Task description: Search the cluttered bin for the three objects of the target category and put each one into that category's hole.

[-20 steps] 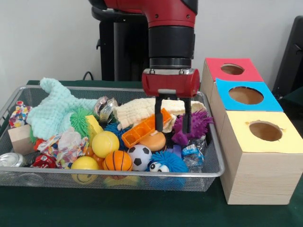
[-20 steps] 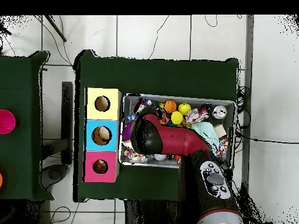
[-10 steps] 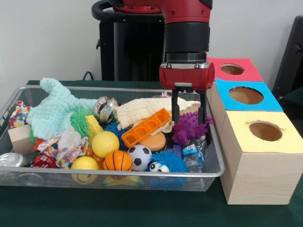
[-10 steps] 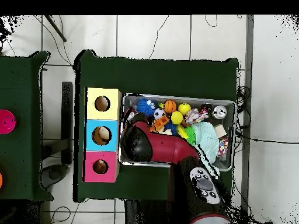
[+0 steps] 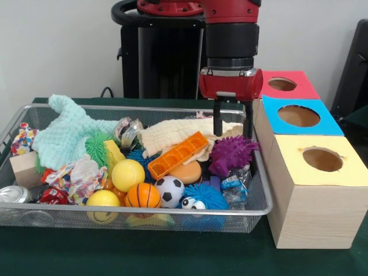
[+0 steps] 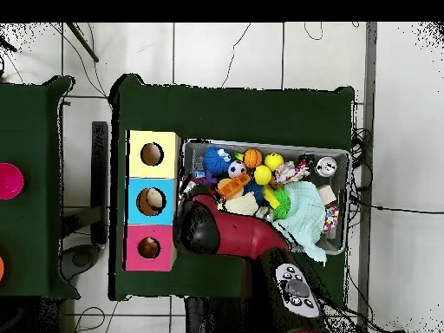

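Over by the right end of the bin (image 5: 261, 211), the gripper (image 5: 232, 125) now hangs above the purple spiky toy (image 5: 231, 154), close to the blue-topped box (image 5: 299, 117). A second ago it was nearer the middle, its fingers (image 5: 218, 122) straddling the orange block (image 5: 177, 155); since then it has slid toward the boxes. The fingers stand apart with nothing between them, so it has come away empty. To my eye that means no pick has been made on this pass and the search is still on; the orange block lies where it lay.

The wire bin sits on the green table (image 5: 172, 253), left of the boxes and just beside them, heaped full.

Counting what shows: three wooden boxes in a row, the red-topped box (image 5: 282, 85), the blue one and the yellow-topped box (image 5: 319, 158), each with one round hole. In the bin I count two yellow balls (image 5: 127, 175), one small basketball (image 5: 142, 196), one soccer ball (image 5: 169, 190), one blue fuzzy toy with eyes (image 5: 201, 198), one purple spiky toy, one green spiky toy (image 5: 98, 147), one orange block, one mint knitted cloth (image 5: 68, 135), one cream cloth (image 5: 172, 133) and one crushed can (image 5: 14, 195). From overhead, the arm (image 6: 234, 232) covers the bin's side nearest the robot.
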`<state>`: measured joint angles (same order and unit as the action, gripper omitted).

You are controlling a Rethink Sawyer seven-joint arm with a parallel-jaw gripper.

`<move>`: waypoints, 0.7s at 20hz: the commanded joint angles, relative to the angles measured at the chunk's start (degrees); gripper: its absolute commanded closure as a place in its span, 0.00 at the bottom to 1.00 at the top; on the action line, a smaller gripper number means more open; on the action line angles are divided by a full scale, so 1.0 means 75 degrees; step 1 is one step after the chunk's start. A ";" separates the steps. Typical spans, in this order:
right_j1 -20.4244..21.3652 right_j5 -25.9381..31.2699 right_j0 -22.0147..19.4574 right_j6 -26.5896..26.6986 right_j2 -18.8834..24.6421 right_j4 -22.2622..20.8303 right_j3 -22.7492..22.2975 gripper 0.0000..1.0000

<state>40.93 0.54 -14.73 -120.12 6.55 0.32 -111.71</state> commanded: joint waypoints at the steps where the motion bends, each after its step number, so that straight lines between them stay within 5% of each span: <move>1: 0.0245 0.0336 0.0534 -0.2226 -0.0409 0.0968 -0.0912 0.00; 4: 0.0417 0.1166 0.1370 -0.2339 -0.1294 0.1562 -0.0731 0.00; 7: 0.0473 0.1497 0.1640 -0.2199 -0.1571 0.1834 -0.0659 0.00; 14: 0.0236 0.0859 0.1150 -0.1743 -0.1185 0.2003 -0.0822 0.00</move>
<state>43.36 4.65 -3.15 -120.16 -1.49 11.15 -115.86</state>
